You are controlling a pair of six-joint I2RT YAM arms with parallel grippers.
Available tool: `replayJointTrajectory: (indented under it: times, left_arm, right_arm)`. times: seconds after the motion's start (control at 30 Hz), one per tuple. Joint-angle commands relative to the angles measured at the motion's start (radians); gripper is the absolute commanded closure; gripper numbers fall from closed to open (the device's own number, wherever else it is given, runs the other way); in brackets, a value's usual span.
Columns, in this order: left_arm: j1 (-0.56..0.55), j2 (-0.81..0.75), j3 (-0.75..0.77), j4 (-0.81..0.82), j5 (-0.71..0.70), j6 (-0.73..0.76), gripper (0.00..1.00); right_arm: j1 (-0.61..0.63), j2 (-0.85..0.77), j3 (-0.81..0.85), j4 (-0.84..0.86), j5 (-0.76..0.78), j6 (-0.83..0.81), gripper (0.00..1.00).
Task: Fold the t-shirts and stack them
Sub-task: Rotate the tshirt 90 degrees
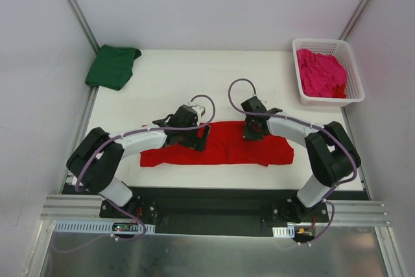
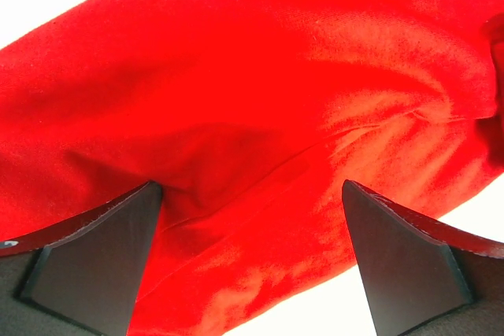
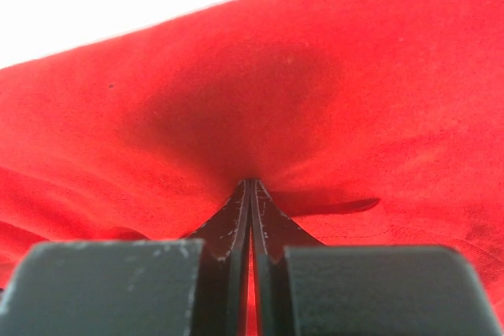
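Right gripper (image 3: 250, 188) tight on plain red t-shirt (image 3: 378, 76)

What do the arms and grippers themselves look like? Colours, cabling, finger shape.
Left arm and right arm match: white links and chunky black joint housings. A pale purple cable loops along each one to the wrist. Left gripper and right gripper have matte black, wedge-shaped fingers; the right one's show fine pale scuffs. No markings visible.
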Motion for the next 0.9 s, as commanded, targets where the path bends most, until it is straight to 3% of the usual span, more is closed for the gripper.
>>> replayJointTrajectory:
  times: [0.0, 0.37, 0.87]
  left_arm:
    - [0.005, 0.052, 0.066, 0.038, 0.07, 0.035, 0.02]
    - [0.003, 0.013, 0.027, 0.043, 0.055, 0.035, 0.0]
    - [0.011, -0.464, -0.048, -0.225, -0.049, -0.021, 0.01]
  right_arm:
    - [-0.06, 0.039, -0.001, -0.066, 0.052, -0.023, 0.98]
    - [-0.123, 0.042, 0.017, -0.067, 0.045, -0.066, 0.98]
    - [-0.123, -0.049, 0.009, -0.08, 0.052, -0.08, 0.98]
